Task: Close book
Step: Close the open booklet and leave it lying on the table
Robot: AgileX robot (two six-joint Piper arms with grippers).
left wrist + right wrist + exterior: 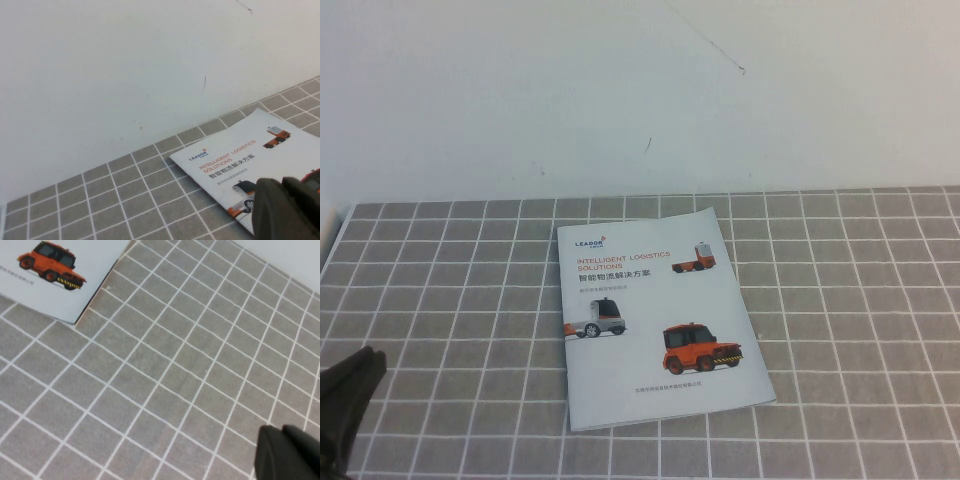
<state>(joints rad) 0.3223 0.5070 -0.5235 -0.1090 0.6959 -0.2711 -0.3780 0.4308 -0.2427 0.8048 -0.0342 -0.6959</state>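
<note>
Left gripper (345,400) pressed together at near-left of table (860,300); right gripper (290,452) likewise, above tiles beside book (660,320). Book closed, long axis near-to-far, title end toward wall (620,90).

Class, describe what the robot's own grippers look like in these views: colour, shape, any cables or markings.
Both look matt black and blunt, with rounded edges. The left gripper sits at the near-left of the grey tiled table in the high view; the right gripper appears only in its own wrist view, above bare tiles. No cables or markings show.
</note>
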